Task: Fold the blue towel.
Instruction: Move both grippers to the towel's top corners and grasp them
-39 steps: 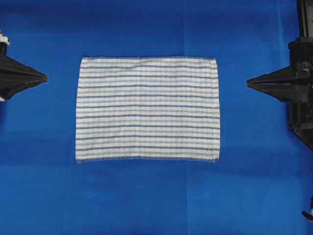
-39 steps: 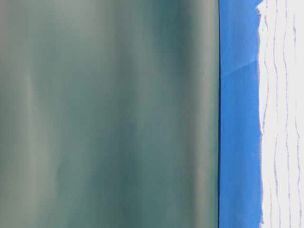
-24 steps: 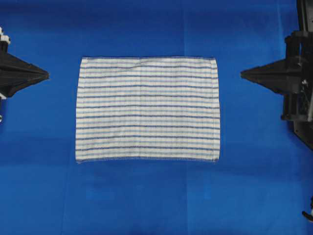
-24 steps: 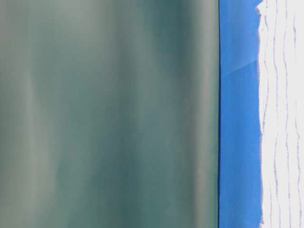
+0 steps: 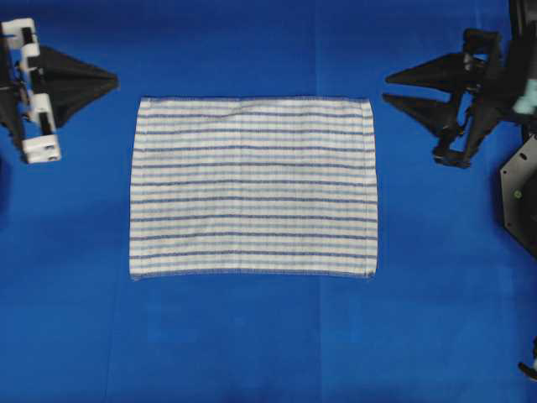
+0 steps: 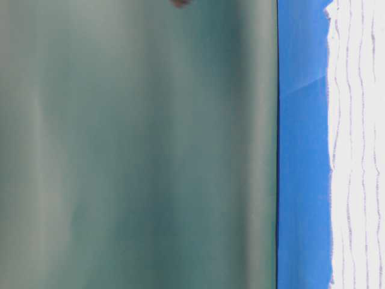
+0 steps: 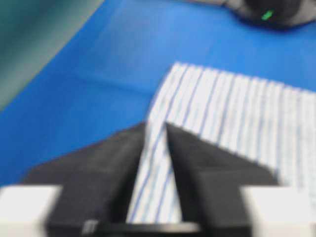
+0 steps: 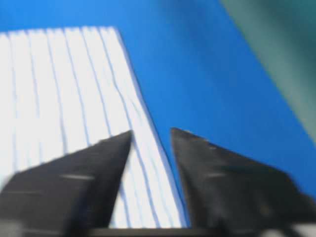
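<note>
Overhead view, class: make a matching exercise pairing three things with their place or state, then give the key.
Column one:
1. blue towel
2. left gripper
3. right gripper

Column two:
A. near the towel's upper right corner, fingers apart
B. flat and unfolded, mid-table
C. near the towel's upper left corner, not touching it

Pairs: 1-B, 2-C, 3-A

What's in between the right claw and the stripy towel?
Only bare blue table cover. In the overhead view the right gripper sits just off the towel near its top corner, touching nothing.
</note>
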Available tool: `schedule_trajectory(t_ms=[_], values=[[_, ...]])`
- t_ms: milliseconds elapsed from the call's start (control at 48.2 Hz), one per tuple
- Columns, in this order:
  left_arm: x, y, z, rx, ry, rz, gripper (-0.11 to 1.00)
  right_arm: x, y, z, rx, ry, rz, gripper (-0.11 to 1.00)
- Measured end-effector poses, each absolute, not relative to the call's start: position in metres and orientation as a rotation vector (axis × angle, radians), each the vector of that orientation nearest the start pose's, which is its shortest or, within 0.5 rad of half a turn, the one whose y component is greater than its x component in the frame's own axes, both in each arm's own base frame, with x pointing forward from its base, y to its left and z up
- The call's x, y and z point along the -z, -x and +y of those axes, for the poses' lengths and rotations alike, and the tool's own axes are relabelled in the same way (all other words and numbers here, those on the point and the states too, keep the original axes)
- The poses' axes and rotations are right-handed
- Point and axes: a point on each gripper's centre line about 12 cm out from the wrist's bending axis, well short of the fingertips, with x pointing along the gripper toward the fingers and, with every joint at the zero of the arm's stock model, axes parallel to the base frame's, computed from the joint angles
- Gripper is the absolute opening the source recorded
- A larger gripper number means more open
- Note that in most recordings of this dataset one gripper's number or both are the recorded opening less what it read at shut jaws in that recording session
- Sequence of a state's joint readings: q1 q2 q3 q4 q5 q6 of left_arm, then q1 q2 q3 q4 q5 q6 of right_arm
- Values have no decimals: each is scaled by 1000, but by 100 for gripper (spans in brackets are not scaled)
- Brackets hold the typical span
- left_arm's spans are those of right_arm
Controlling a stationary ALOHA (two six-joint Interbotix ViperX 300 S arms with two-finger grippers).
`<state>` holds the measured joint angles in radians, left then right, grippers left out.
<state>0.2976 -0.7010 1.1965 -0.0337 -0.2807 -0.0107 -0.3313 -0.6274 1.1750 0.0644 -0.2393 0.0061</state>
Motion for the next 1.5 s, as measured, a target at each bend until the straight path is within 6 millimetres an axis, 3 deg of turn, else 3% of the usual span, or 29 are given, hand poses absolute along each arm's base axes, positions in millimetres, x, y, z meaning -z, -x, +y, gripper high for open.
schedule_trajectory(t_ms=[104, 166, 208, 623, 997, 1121, 1204, 1370, 1495], values=[[-210, -226, 78, -341, 85, 270, 57, -193, -230, -94, 410, -151, 355, 62], [-198, -229, 83, -356, 94, 306, 71, -181, -231, -100, 436, -165, 381, 69], [-192, -231, 86, -366, 99, 327, 75, -174, -232, -104, 448, -169, 398, 69], [-114, -246, 120, -461, 153, 517, 70, -101, -243, -121, 532, -236, 533, 68], [-66, -254, 127, -475, 187, 635, 70, -79, -245, -123, 542, -247, 593, 67], [-66, -254, 128, -478, 190, 632, 65, -79, -246, -122, 537, -245, 593, 57], [-66, -255, 128, -480, 192, 630, 58, -78, -246, -119, 529, -243, 597, 39], [-65, -254, 129, -486, 210, 641, 28, -74, -247, -114, 510, -237, 615, 7], [-65, -256, 128, -481, 212, 653, 7, -73, -249, -111, 500, -235, 616, -2]])
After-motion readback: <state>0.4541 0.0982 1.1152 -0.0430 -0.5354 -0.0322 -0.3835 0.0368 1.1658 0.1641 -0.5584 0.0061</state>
